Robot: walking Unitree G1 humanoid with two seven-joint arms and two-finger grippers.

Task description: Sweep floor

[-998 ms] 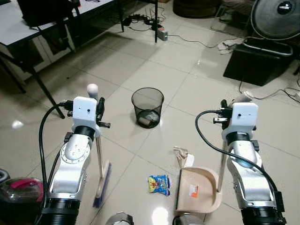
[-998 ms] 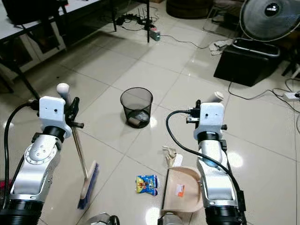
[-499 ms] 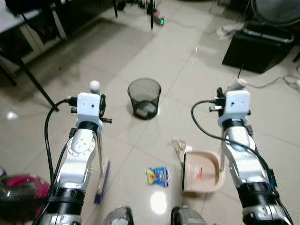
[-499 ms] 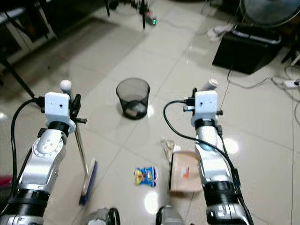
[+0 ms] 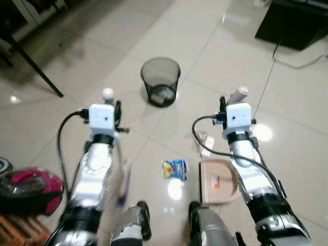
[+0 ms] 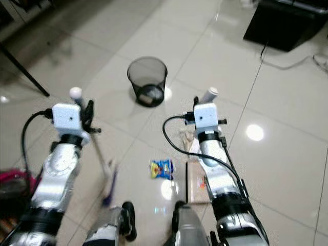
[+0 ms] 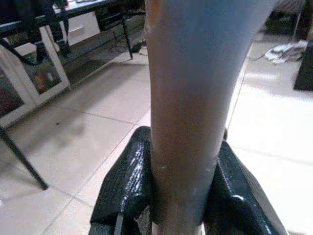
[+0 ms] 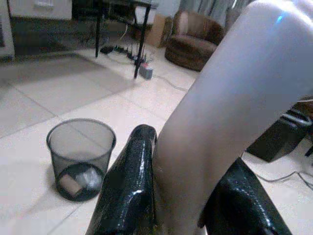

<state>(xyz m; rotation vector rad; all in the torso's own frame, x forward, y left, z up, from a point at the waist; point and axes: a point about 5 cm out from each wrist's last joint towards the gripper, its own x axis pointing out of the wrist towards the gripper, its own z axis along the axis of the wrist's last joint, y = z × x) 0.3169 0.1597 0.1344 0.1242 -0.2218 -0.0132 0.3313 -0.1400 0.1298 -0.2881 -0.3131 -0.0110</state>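
No lettering, label or number can be read anywhere.

The left hand (image 7: pixel 182 196) gripped a pale broom handle (image 7: pixel 188 98), its two black fingers (image 7: pixel 124 183) pressed against either side of the shaft. Beyond lay a glossy tiled floor (image 7: pixel 88 122), with a dark-legged worktop (image 7: pixel 73 7) and white cabinet doors (image 7: pixel 41 73) farther off.
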